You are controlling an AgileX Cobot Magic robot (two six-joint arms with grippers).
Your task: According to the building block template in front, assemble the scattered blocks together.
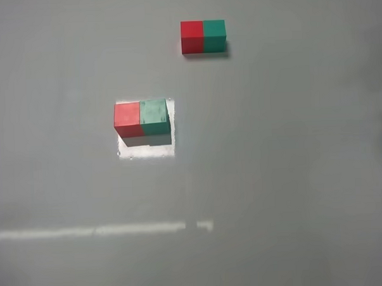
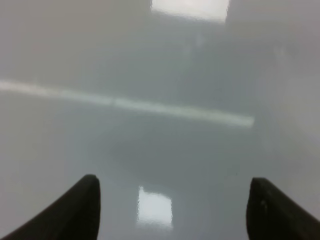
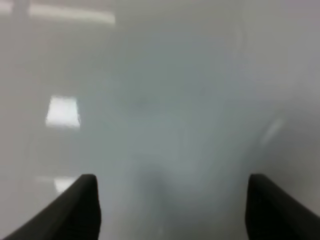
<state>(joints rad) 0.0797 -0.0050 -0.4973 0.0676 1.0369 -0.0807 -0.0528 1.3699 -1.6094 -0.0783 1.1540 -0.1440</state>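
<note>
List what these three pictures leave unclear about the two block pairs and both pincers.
- Near pair, matte red cube beside teal-green cube: high view too coarse to show whether they touch flush.
- Far small red-and-green bar: its rear faces hidden from the high view.
- Left pincer and right pincer: fingers cut below the tips by each wrist view's edge; both blurred, showing no blocks; neither pincer appears in the high view.

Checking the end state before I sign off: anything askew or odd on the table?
Nothing stands out. The loose red cube and green cube sit flush, red left, green right, matching the template. Both grippers are open, holding nothing.
</note>
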